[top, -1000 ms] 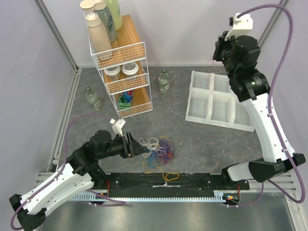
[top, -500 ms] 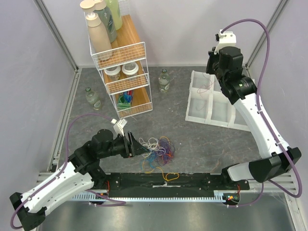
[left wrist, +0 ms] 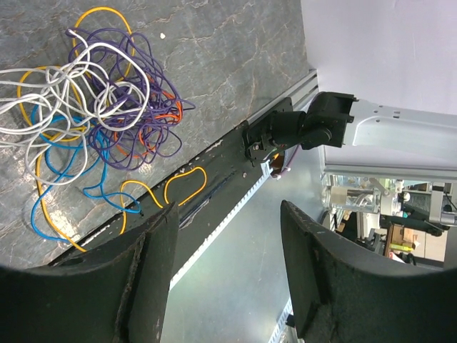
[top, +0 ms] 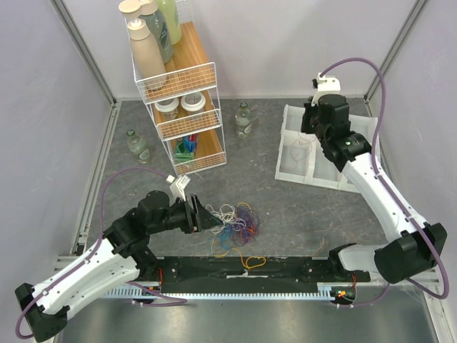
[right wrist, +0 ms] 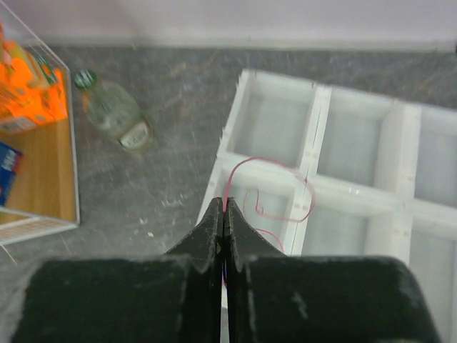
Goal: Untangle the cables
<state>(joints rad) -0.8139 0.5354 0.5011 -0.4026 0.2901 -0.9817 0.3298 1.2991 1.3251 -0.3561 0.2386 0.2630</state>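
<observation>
Pinching the pink-red cable [right wrist: 285,166], your right end effector [right wrist: 223,207] hangs over the white divider tray [right wrist: 314,189], and the cord loops across one of its dividing walls. Your left end effector [left wrist: 227,207] stands wide apart, holding nothing, just beside the tangle of cables [left wrist: 93,107] on the desk [top: 300,207].

The cables [left wrist: 93,107] lay in one tangle on the grey table [left wrist: 228,64], with white, purple, blue, yellow and orange-red strands interlaced. One yellow loop extended onto the black rail [left wrist: 221,168]. The left gripper [left wrist: 225,214] had its jaws spread, holding nothing.
</observation>
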